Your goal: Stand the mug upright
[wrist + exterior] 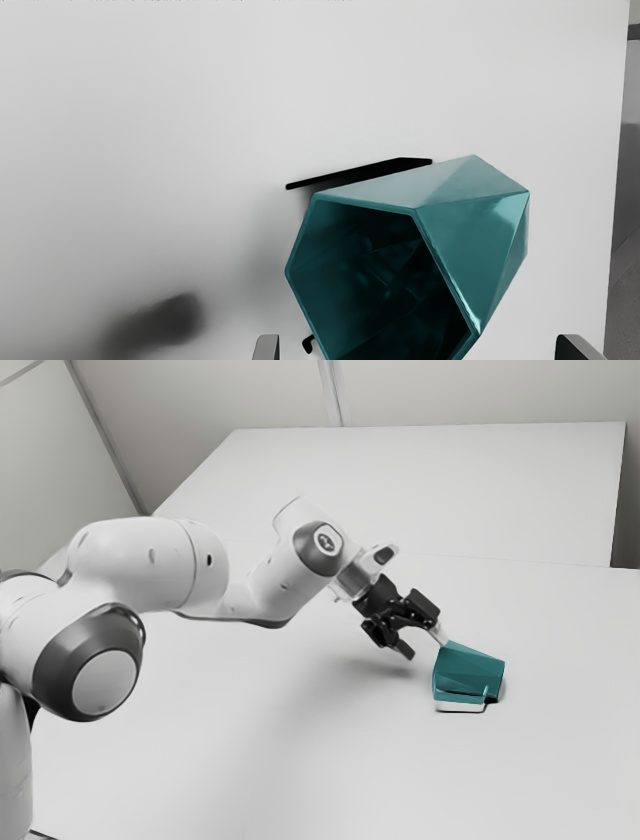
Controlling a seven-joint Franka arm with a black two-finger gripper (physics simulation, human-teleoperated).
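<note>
- Mug [470, 668] is on its side on the pale surface [250, 760], teal w/ flat angled facets, not upright
- In ext view it's toward the view's right, just past the hand [422, 641]
- Hand: fingers apart, nothing clamped btw them; wrist view has one tip [266, 347] & the other well apart, w/ the mug's mouth farther out, btw them in line of sight
- Mouth faces the hand, so the dark inside shows; rim is many-sided, part cut off at pic edge
- One fingertip looks v. close to the mug in ext view; can't tell if touching
- Thin black strip [360, 172] along one side of the mug in wrist view, can't tell what it is; small black hook [307, 345] near the rim, also unclear
- Arm [150, 565], white w/ grey joint caps, comes in from ext view's left, hand angled down twd the surface
- Soft dark shadow [165, 320] on the surface near the hand
</note>
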